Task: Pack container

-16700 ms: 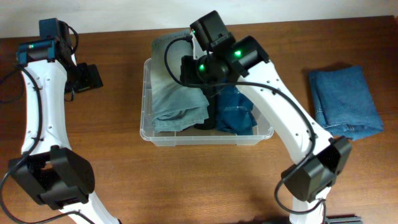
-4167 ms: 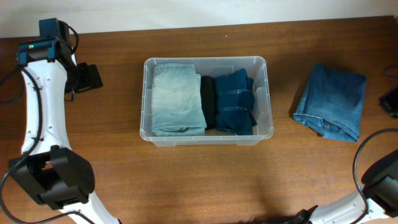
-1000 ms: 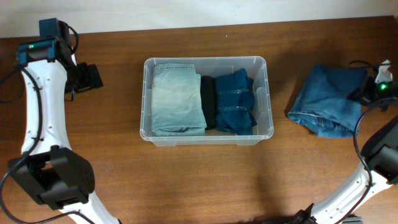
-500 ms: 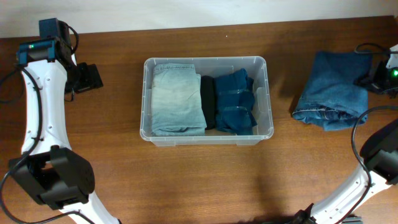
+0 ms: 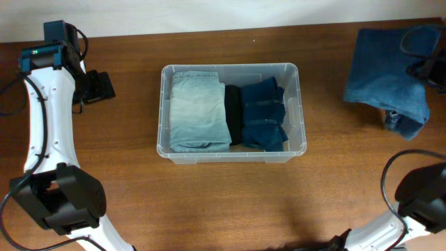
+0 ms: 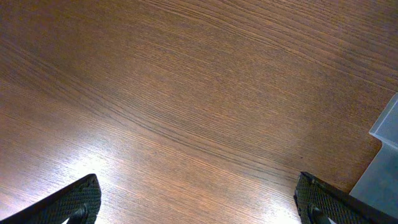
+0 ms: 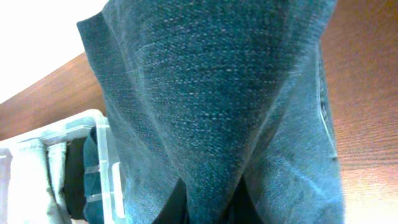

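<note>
A brown wooden table (image 5: 209, 202) is seen from above. The container (image 5: 300, 111) is set at the centre of the frame, filled with a pale folded garment (image 5: 198, 111), a black piece (image 5: 233, 115) and dark denim (image 5: 263, 115). At the upper right, blue jeans (image 5: 383, 70) are pinched in the closed right gripper (image 7: 208, 208). At the upper left, the left gripper (image 5: 100, 86) is held wide apart over bare wood.

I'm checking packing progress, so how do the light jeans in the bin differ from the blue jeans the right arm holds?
The light jeans are pale, the blue jeans mid blue. The light jeans lie in the container, at its left end; the blue jeans are outside, to its right. The light jeans lie folded flat; the blue jeans hang rumpled from the shut right gripper. Both are denim.
</note>
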Controlling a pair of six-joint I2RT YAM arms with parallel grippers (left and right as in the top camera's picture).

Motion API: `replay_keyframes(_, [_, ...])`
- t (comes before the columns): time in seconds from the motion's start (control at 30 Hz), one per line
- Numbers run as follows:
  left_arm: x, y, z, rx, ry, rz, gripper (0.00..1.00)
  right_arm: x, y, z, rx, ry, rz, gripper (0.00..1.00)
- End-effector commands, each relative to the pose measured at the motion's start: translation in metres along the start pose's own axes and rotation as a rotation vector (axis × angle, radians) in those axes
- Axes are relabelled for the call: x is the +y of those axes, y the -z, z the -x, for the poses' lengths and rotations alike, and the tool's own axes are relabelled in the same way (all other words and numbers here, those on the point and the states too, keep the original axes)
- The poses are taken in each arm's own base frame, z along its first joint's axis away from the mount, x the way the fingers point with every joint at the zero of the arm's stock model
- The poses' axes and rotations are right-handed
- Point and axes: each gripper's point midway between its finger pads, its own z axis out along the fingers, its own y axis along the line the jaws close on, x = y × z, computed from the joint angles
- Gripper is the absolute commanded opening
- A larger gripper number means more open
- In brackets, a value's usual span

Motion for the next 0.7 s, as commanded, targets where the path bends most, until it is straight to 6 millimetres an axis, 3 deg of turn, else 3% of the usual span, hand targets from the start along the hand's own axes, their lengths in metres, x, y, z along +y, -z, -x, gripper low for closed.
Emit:
replay_keyframes(0.0, [0.002, 0.014, 0.004, -0.037, 0.002, 0.000, 0.99, 0.004, 0.024, 0.011, -0.062, 0.028, -0.085, 0.04])
replay_keyframes(0.37, [0.002, 0.014, 0.004, -0.038, 0.002, 0.000, 0.99, -0.026, -0.021, -0.001, 0.025, -0.022, -0.084, 0.04])
replay_keyframes(0.67, [0.002, 0.014, 0.004, -0.037, 0.002, 0.000, 0.99, -0.028, -0.026, -0.001, 0.032, -0.024, -0.081, 0.04])
